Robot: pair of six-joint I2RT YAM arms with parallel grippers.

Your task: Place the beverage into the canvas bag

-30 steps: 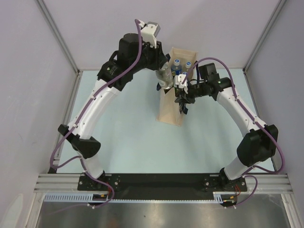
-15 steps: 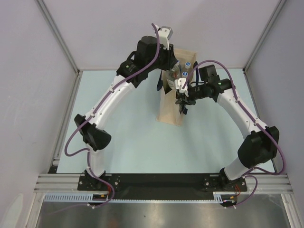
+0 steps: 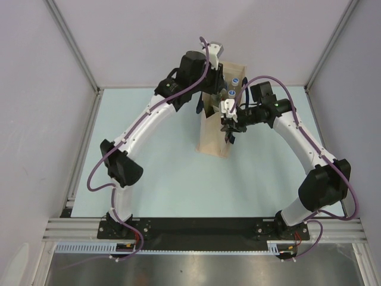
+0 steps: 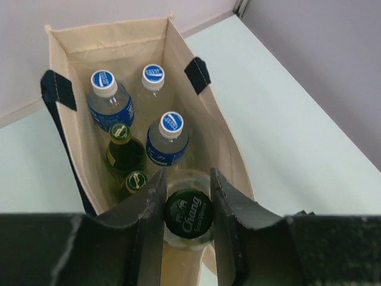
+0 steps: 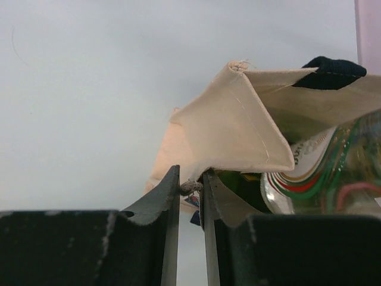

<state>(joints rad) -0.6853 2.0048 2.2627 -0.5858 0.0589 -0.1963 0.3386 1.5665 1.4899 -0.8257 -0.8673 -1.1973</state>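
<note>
Operator: Where does the beverage stand?

Inspector: Your left gripper point(image 4: 187, 179) has its jaws clamped on the top of the beverage point(image 4: 189, 214), a clear glass bottle with a green cap. In your left wrist view, the cap sits over the 6 o'clock end of the mouth of the canvas bag point(image 4: 113, 42). I cannot tell how deep the bottle's body sits inside.

Operator: And the bag itself?

Inspector: It stands upright on the desk point(image 3: 161, 155), toward 12 o'clock in your top view and just right of centre. Inside it, three blue-capped water bottles point(image 4: 171, 122) stand toward 12 o'clock. Two green bottles point(image 4: 119, 132) stand along the 9 o'clock wall. All are upright. Navy handles point(image 4: 197, 74) sit at the 9 and 3 o'clock rims.

Operator: The right side?

Inspector: Your right gripper point(image 5: 190, 179) has its jaws nearly together, pinching a fold of the bag's fabric at the rim. In your right wrist view, the bag's corner rises at 12 o'clock above the jaws. The beverage's glass and red-and-green label show at 3 o'clock, just beside that corner. From above, your left arm reaches the bag's mouth from 8 o'clock and your right arm from 3 o'clock.
</note>
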